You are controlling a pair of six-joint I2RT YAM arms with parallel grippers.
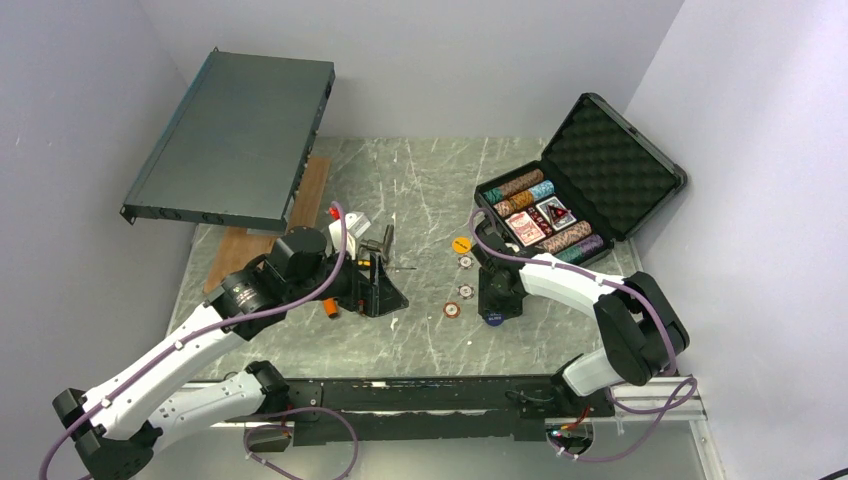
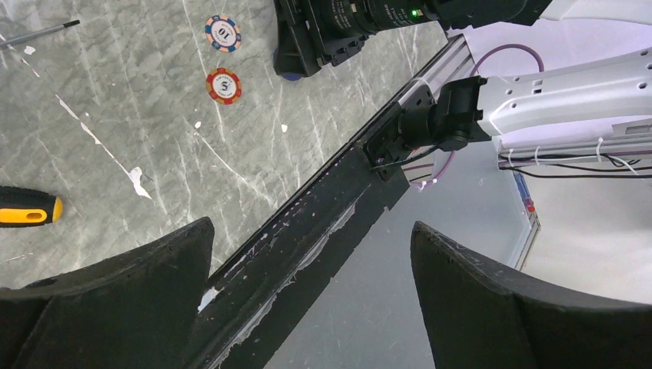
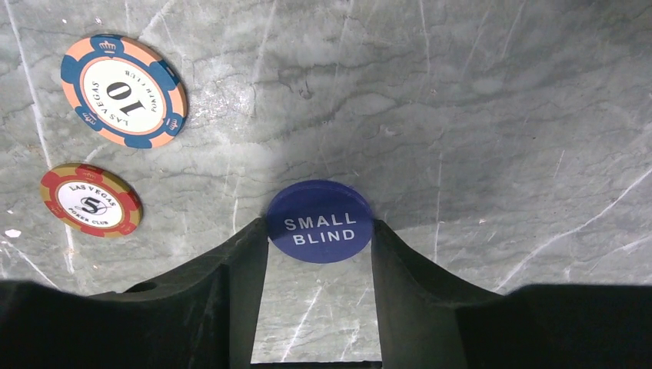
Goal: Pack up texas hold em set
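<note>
The black case [image 1: 620, 165] lies open at the back right, with chip rows and card decks [image 1: 540, 222] in its tray. My right gripper [image 3: 320, 231] is shut on a blue "SMALL BLIND" dealer button [image 3: 320, 221] at table level, one fingertip on each edge; it also shows in the top view [image 1: 495, 315]. Loose chips lie to its left: a "10" chip [image 3: 124, 91] and a red "5" chip [image 3: 91, 199]. One more chip [image 1: 466, 261] and a yellow button [image 1: 461, 243] lie farther back. My left gripper [image 2: 311, 238] is open and empty, over the middle of the table.
A large dark-grey rack unit [image 1: 235, 140] leans at the back left over a wooden board [image 1: 262, 235]. A yellow-and-black-handled screwdriver [image 2: 29, 207] lies by my left gripper, with a thin tool shaft [image 2: 38, 34] beyond it. The black front rail [image 2: 307, 223] runs along the table edge.
</note>
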